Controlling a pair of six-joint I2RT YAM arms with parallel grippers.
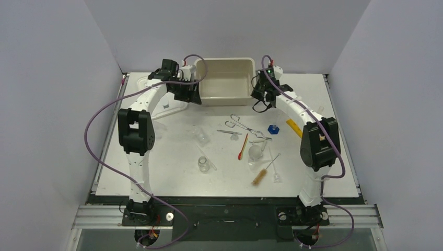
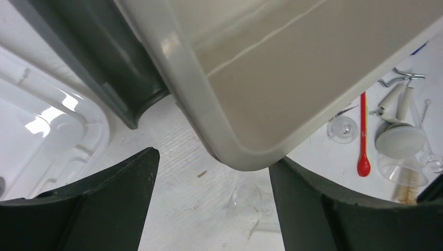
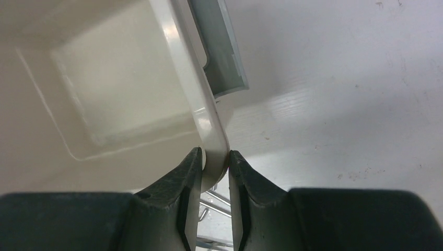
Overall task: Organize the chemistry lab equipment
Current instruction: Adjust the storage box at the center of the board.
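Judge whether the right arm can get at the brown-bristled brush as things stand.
Probably not yet: the right gripper is clamped on the rim of the tub; the brush lies uncovered.

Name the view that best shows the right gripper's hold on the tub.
Right wrist: the right gripper pinches the tub rim between both fingers. Top view shows it beside the tub, contact too small to see. Left wrist shows only the tub's other corner.

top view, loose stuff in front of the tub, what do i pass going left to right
clear beaker → green-and-red spatula → blue cap → yellow strip
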